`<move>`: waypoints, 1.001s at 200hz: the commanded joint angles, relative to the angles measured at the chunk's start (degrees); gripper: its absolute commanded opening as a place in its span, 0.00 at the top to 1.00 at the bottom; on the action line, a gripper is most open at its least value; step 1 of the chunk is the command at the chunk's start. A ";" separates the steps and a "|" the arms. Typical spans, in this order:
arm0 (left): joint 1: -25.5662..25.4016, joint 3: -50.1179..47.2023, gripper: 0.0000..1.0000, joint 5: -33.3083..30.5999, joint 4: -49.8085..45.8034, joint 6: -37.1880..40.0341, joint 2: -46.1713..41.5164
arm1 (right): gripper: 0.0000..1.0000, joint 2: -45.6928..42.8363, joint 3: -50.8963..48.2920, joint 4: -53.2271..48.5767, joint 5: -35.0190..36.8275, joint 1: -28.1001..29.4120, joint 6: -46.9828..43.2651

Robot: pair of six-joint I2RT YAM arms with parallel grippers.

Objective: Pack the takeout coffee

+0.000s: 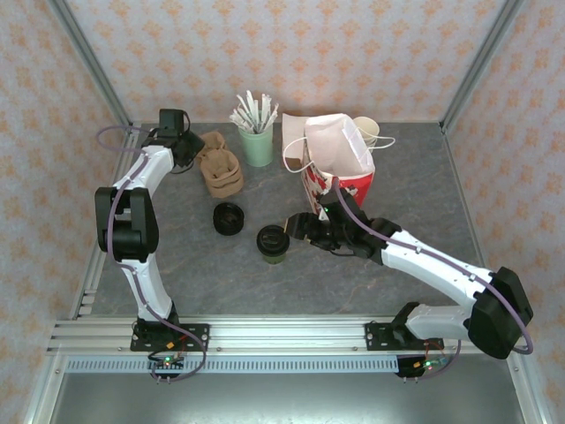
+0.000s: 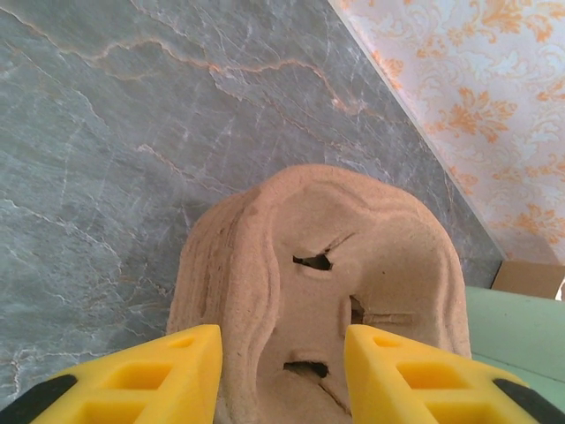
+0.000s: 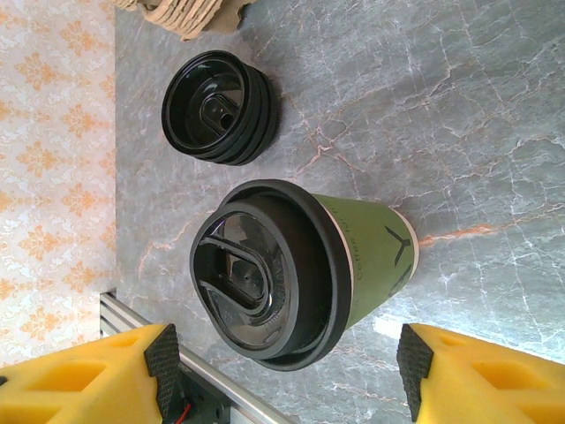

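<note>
Takeout coffee (image 3: 357, 256) upright, right tool (image 3: 287, 358) partly cropped

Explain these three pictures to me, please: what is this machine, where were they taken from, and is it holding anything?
These are two robot arms bolted to a table's near edge, each ending in a two-finger gripper. One picture looks down from above and behind them. The other two come from cameras on the wrists, so the yellow fingers are the arms' own. On the grey table stand a red-and-white bag, a takeout coffee with a black lid, a stack of loose lids, brown pulp cup carriers and a green cup of white sticks. The right gripper is open, one finger on either side of the coffee with gaps, so it holds nothing. The left gripper faces a carrier; whether it grips it, I cannot tell.
</note>
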 commanded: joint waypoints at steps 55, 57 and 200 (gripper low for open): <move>0.67 1.09 0.57 -2.02 -0.18 -1.27 1.02 | 0.31 -0.51 1.99 -1.04 1.58 0.11 -1.11; 0.65 1.13 0.57 -1.89 -0.17 -1.31 1.08 | 0.31 -0.52 1.99 -1.01 1.64 0.11 -1.15; 0.65 1.14 0.68 1.35 1.72 -1.79 1.81 | 0.31 0.56 2.69 -0.91 1.23 0.11 -1.30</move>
